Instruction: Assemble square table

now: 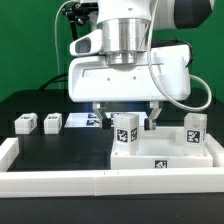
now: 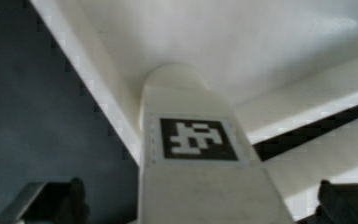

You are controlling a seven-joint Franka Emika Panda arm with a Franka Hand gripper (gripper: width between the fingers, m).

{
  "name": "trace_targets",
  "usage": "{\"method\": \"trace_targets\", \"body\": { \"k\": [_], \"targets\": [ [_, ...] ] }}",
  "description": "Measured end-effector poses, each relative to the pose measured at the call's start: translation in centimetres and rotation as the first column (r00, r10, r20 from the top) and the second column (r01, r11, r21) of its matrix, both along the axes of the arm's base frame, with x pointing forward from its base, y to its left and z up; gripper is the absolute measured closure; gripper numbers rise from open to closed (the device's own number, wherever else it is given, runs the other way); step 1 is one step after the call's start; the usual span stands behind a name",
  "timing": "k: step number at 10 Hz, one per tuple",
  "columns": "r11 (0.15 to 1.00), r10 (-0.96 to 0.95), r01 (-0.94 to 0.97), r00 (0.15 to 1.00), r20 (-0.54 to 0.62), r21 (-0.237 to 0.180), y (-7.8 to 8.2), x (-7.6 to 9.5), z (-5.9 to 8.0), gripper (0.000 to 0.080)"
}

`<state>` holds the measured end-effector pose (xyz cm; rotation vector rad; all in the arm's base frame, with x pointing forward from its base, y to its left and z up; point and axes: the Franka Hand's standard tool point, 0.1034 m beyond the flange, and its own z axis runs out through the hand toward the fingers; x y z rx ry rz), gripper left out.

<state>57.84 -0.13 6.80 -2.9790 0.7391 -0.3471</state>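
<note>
Green panelling backed a black surface [image 1: 60, 140], fenced along its near edge by a long low white barrier wall [image 1: 60, 178]. Toward the exterior view's right lay the large white square plastic slab [image 1: 190, 153] of the table, its rim raised. A small white marker-tagged leg block [image 1: 125, 132] stood upright at the slab's left part. A second leg block [image 1: 193, 130] stood at the slab's near right corner. A third leg block [image 1: 25, 123] and a fourth leg block [image 1: 52, 122] sat near each other, well apart from the slab on the exterior view's left, with the marker board [image 1: 83, 121] flat beside them.

The arm's two-finger gripper [image 1: 130, 118] hung low over the first leg block and was spread wide. In the wrist view that block [image 2: 197, 110] ran up between the dark fingertips [image 2: 51, 200] with a clear gap on each side, so nothing was held.

The step in hand looked like screwing the first leg block into the slab, with the second leg block already joined to it. The next move seemed to call for closing squarely on the block's flat sides while keeping it centred. An off-centre squeeze could tip it over.
</note>
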Motion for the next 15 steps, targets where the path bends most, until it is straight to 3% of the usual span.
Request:
{"method": "trace_targets", "body": {
  "k": [1, 2, 3, 4, 8, 10, 13, 15],
  "targets": [
    [1.0, -0.003, 0.003, 1.0, 0.0, 0.001, -0.02, 0.0, 0.0, 0.0243],
    [1.0, -0.003, 0.003, 1.0, 0.0, 0.001, -0.02, 0.0, -0.01, 0.0243],
    [1.0, -0.003, 0.003, 1.0, 0.0, 0.0, -0.03, -0.01, -0.02, 0.0428],
    [1.0, -0.003, 0.003, 1.0, 0.0, 0.0, -0.04, -0.01, -0.02, 0.0508],
    [0.999, -0.032, 0.032, 0.999, 0.0, 0.008, -0.06, -0.01, -0.02, 0.0508],
    [0.981, -0.189, 0.189, 0.982, 0.004, 0.045, -0.15, -0.01, 0.0, 0.0508],
    [0.875, -0.471, 0.469, 0.882, -0.007, 0.124, 0.0, -0.09, 0.11, 0.0506],
    [0.742, -0.652, 0.648, 0.757, -0.04, 0.175, 0.26, -0.13, 0.1, 0.0505]
  ]
}}
